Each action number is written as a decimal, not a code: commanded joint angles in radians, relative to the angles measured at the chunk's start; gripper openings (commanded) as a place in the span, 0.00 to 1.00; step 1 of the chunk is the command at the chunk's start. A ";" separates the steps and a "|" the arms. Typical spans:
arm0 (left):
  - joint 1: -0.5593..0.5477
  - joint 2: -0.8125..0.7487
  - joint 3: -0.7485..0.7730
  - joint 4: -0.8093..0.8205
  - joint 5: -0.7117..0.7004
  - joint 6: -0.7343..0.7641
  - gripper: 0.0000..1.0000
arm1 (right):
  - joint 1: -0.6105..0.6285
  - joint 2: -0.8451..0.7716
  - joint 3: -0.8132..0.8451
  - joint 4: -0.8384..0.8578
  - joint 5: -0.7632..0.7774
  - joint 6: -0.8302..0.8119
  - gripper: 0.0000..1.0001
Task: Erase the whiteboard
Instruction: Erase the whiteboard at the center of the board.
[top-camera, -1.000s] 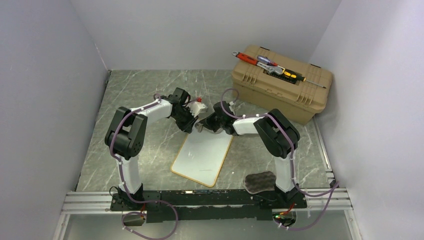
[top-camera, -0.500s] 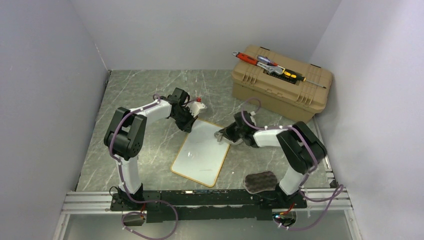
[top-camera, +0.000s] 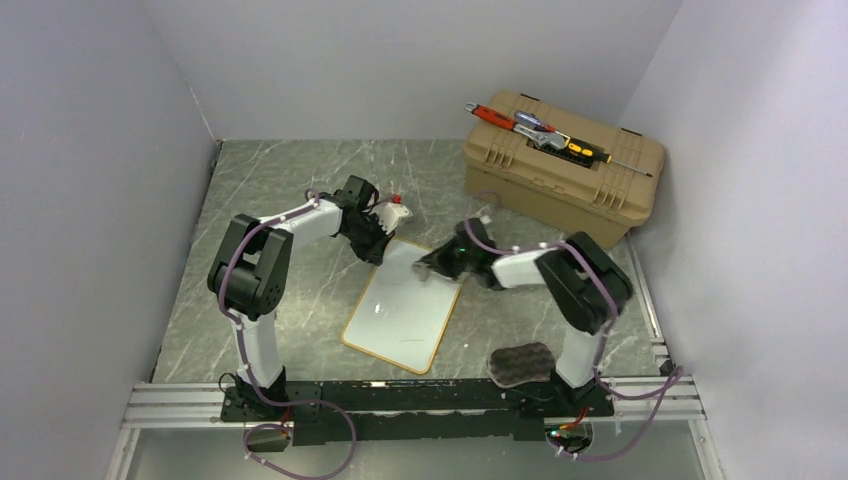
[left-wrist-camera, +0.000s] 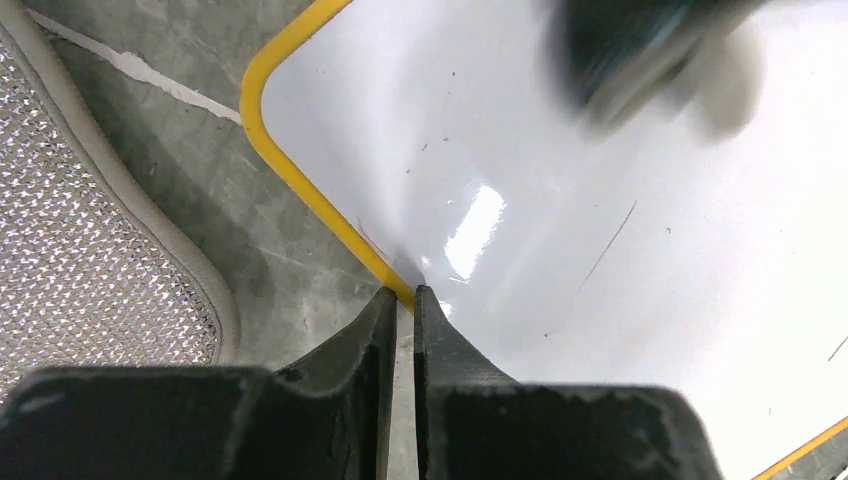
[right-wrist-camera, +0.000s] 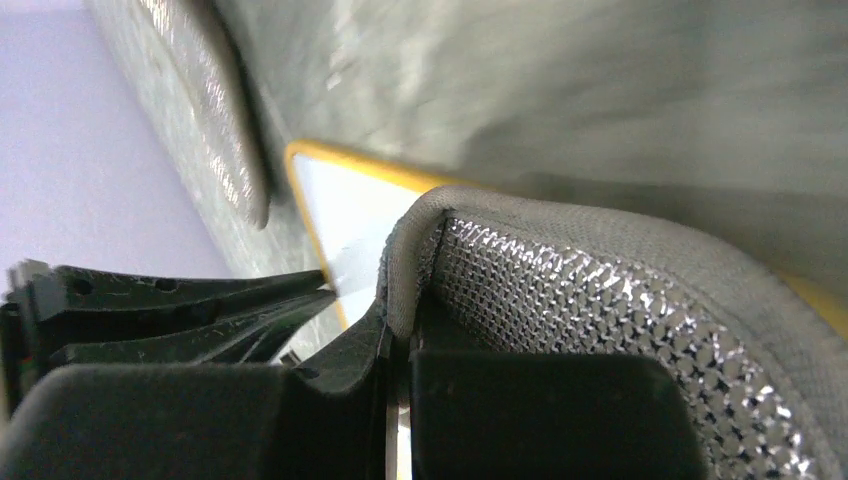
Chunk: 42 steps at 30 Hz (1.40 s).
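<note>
Your whiteboard (top-camera: 400, 315) lies flat and skewed at mid-table on green-grey marbled stone, with pale walls on three sides. A tan toolbox (top-camera: 560, 175) sits at the far right with hand tools (top-camera: 540, 132) on its lid, and a dark pad (top-camera: 520, 362) rests by the right arm's base. The left gripper (left-wrist-camera: 400, 300), jaws drawn almost together, meets the board's yellow frame near a far corner — pinching or merely pressing, you cannot tell. The right gripper (right-wrist-camera: 398, 310) is clamped on a grey mesh-faced pad (right-wrist-camera: 600, 300) at the board's far right edge. From the left wrist that pad is only a blur. Hairline marks show on the gloss, and a second mesh pad (left-wrist-camera: 90, 230) is cut off at that view's left.
</note>
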 joint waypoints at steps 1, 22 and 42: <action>0.000 0.128 -0.096 -0.075 -0.113 0.040 0.14 | -0.173 -0.089 -0.279 -0.277 0.086 -0.127 0.00; 0.006 0.122 -0.101 -0.065 -0.110 0.029 0.14 | -0.012 -0.165 -0.250 -0.418 0.090 -0.192 0.00; 0.009 0.126 -0.097 -0.066 -0.112 0.021 0.14 | 0.106 -0.096 -0.170 -0.426 0.034 -0.240 0.00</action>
